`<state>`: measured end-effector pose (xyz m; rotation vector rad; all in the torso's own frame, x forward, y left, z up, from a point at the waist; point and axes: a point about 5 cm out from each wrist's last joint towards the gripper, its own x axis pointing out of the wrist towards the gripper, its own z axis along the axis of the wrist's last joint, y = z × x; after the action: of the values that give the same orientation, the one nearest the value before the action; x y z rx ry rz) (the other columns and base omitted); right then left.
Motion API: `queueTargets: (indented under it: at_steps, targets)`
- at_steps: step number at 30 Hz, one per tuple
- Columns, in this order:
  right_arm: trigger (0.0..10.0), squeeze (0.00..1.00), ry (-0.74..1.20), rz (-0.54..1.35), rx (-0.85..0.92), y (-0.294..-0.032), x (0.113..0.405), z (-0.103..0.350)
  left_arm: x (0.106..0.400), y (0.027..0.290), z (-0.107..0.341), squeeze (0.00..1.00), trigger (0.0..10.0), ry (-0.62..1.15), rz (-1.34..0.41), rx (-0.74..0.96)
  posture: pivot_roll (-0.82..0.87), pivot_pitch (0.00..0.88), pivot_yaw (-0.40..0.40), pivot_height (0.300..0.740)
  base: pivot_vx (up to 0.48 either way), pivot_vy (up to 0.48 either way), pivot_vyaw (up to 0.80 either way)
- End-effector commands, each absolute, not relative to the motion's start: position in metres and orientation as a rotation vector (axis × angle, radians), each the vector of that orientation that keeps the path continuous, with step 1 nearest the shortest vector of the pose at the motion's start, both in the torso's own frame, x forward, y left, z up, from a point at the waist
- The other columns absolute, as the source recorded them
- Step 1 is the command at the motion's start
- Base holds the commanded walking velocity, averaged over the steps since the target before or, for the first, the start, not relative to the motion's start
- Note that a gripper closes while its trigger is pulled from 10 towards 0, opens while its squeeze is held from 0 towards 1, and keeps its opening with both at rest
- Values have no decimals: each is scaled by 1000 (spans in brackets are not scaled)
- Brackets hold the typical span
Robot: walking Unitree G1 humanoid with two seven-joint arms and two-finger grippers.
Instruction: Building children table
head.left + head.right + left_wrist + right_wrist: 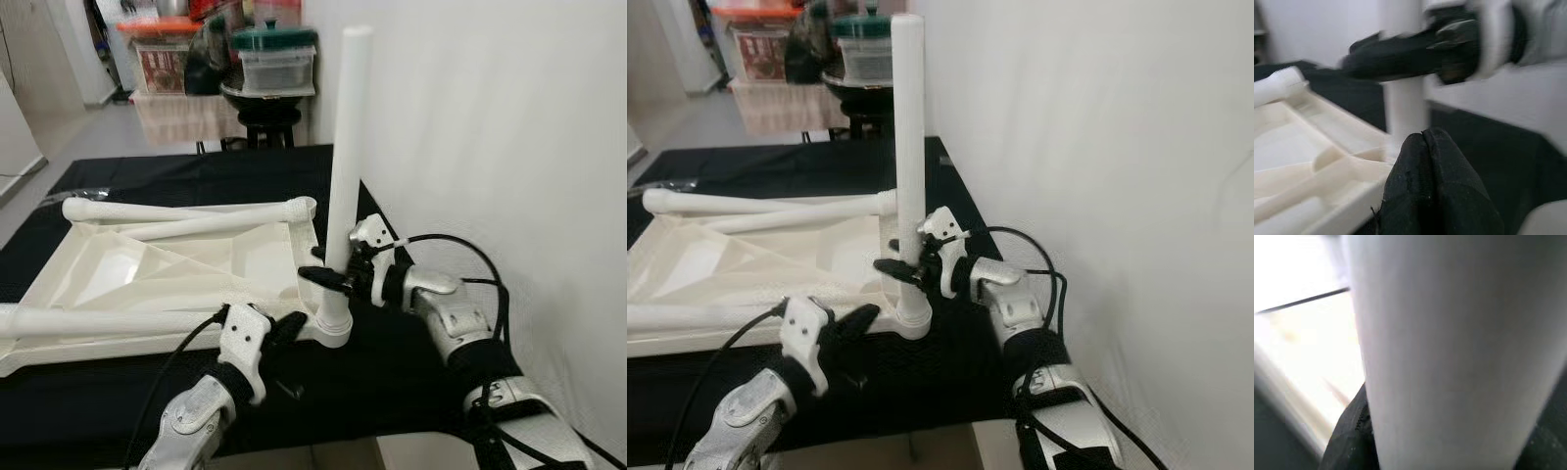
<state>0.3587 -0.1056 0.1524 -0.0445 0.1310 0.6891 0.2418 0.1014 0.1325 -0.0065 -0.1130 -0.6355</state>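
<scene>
An upturned white children's tabletop (147, 264) lies on a black-covered table (411, 372). One white leg (345, 147) stands upright in the socket at its near right corner. My right gripper (328, 277) is shut around this leg low down; the right wrist view has the leg (1449, 352) close up against a black finger (1349, 440). My left gripper (289, 328) is shut with nothing in it, its tips (1422, 142) just short of the same corner. Other loose legs lie along the far edge (186, 209) and the near left edge (98, 320).
A white wall (490, 117) rises close on the right of the table. A small dark screw (289, 389) lies on the cloth near my left wrist. Behind the table stands a stool with stacked plastic containers (274, 59). The table's front edge runs just below my arms.
</scene>
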Motion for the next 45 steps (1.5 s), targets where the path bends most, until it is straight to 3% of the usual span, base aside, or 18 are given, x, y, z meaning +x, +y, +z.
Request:
queueTargets:
  at_steps: [1,5,13,14,15,16,22,23,24,31,39,40,41,42,43,45]
  targets:
    - [0,0,341,482,-42,-121,350,115,239,101,135,0,10000,-118,-662,-5,40,0,-41,740,0,0,0]
    - [0,0,301,388,-29,-95,321,118,231,101,137,0,10000,-110,-685,0,17,0,-1,740,0,0,0]
    - [275,0,248,284,-75,-109,348,129,229,105,133,0,10000,-82,-677,27,24,0,-2,740,0,0,0]
    - [10000,0,245,273,-84,-114,356,132,227,107,132,0,10000,-78,-663,31,27,0,2,740,0,0,0]
    - [10000,0,245,273,-84,-114,356,132,227,107,132,0,10000,-78,-663,31,27,0,2,740,0,0,0]
    - [10000,1000,224,271,-94,-121,363,137,225,109,131,0,10000,-73,-648,31,32,0,-1,740,0,0,0]
    - [10000,1000,167,335,-60,-134,375,161,214,114,132,0,10000,-67,-616,19,44,0,-7,740,0,0,0]
    - [10000,208,140,398,-62,-137,375,169,210,117,133,0,10000,-72,-598,17,51,0,-8,740,0,0,0]
    - [10000,0,113,471,-82,-139,375,177,206,120,135,0,10000,-81,-566,21,55,0,-9,740,0,0,0]
    - [10000,0,76,681,-157,-152,376,182,193,131,144,0,10000,-104,-447,25,74,0,-17,740,0,0,0]
    - [10000,0,120,670,-144,-168,381,174,183,126,140,0,10000,-82,-460,-44,88,0,-28,740,0,0,0]
    - [4784,0,122,678,-130,-169,381,174,182,124,141,0,10000,-83,-475,-60,87,0,-25,740,0,0,0]
    - [4784,0,122,678,-130,-169,381,174,182,124,141,0,10000,-83,-475,-60,87,0,-25,740,0,0,0]
    - [667,0,125,689,-113,-172,381,173,180,122,141,0,10000,-77,-491,-81,87,0,-25,740,0,0,0]
    - [0,0,128,706,-101,-175,380,172,178,121,140,0,10000,-71,-501,-105,85,0,-23,740,0,0,0]
    - [0,0,130,716,-95,-178,379,171,177,120,140,0,10000,-65,-506,-119,85,0,-23,740,0,0,0]
